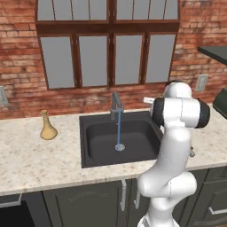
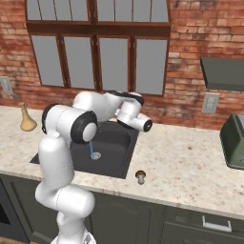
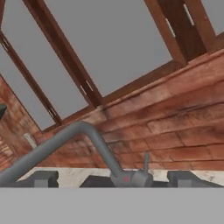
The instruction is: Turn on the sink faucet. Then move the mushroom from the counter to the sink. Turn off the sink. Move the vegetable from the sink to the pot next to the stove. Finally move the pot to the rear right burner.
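I see water running from the faucet (image 1: 116, 105) into the sink (image 1: 95, 142). My gripper (image 3: 113, 179) stands wide open, holding nothing, facing the faucet handle (image 3: 146, 162). The mushroom (image 2: 140, 177) sits on the tabletop (image 2: 190, 162), just right of the sink's front corner.

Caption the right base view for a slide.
White arm over black sink, blue water stream running, brown mushroom waiting on speckled counter.

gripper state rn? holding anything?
gripper: open, jaws wide, holding nothing; faces the faucet, whose water is running into the sink. Mushroom untouched on the counter.
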Motion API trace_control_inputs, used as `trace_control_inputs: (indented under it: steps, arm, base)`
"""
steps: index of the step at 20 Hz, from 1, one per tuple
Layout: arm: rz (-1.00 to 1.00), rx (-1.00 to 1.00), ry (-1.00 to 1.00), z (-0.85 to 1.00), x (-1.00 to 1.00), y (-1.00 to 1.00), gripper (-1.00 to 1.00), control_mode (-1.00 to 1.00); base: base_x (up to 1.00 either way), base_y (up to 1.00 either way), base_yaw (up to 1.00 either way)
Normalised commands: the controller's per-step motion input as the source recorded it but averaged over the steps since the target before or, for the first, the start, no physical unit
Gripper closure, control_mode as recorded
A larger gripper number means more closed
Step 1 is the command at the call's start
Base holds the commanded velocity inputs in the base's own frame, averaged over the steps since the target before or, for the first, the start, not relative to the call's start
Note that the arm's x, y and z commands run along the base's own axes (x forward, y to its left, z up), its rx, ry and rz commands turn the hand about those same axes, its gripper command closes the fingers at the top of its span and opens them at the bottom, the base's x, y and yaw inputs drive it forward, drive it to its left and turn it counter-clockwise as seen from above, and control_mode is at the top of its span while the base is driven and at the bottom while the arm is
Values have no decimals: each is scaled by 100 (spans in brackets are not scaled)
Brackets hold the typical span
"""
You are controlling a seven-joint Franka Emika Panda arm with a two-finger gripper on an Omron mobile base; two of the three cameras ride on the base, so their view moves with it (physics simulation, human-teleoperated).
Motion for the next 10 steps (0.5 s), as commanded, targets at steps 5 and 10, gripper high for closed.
trace_control_inputs:
  steps: [5,10]
  arm:
    - [-3,0,-7,25,-89,-32,-100,-100]
    - [-9,0,0,31,-85,-39,-100,-100]
  base:
    - [0,0,0]
    - [0,0,0]
